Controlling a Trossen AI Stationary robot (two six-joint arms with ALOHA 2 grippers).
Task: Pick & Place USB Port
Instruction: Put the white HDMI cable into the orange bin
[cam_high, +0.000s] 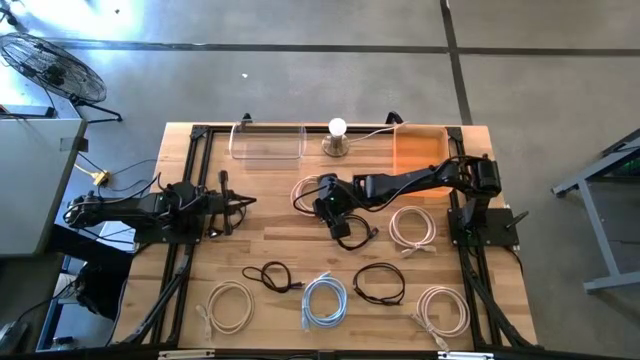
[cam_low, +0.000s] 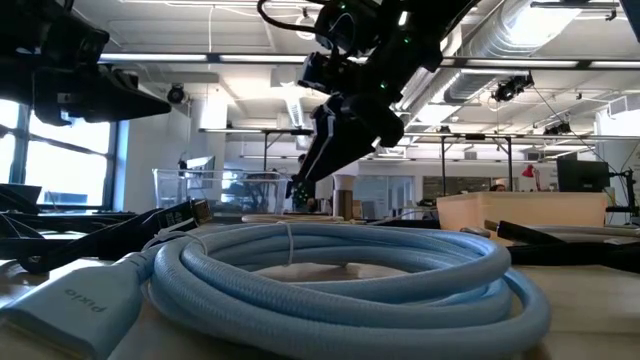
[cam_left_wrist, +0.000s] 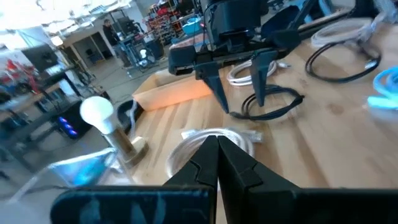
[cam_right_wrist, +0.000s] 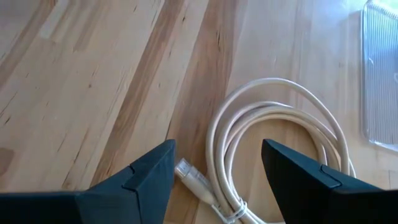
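Note:
My right gripper (cam_high: 325, 207) reaches to the table's middle, fingers open and pointing down. It hovers over a coiled white cable (cam_right_wrist: 273, 124) whose clear plug (cam_right_wrist: 194, 180) lies flat on the wood between the fingers. A black coiled cable (cam_high: 350, 233) lies just nearer, beside the gripper (cam_left_wrist: 244, 107). In the low view the right gripper (cam_low: 300, 185) hangs close to the tabletop. My left gripper (cam_high: 245, 203) waits shut at the table's left, raised off the wood (cam_left_wrist: 217, 146).
Several more coiled cables lie on the near half: a blue one (cam_high: 325, 300) (cam_low: 340, 270), white ones (cam_high: 230, 305) (cam_high: 443, 310) (cam_high: 412, 225), and black ones (cam_high: 272, 277) (cam_high: 380, 283). On the far edge stand a clear bin (cam_high: 268, 140), a bulb lamp (cam_high: 337, 135) and an orange bin (cam_high: 420, 150).

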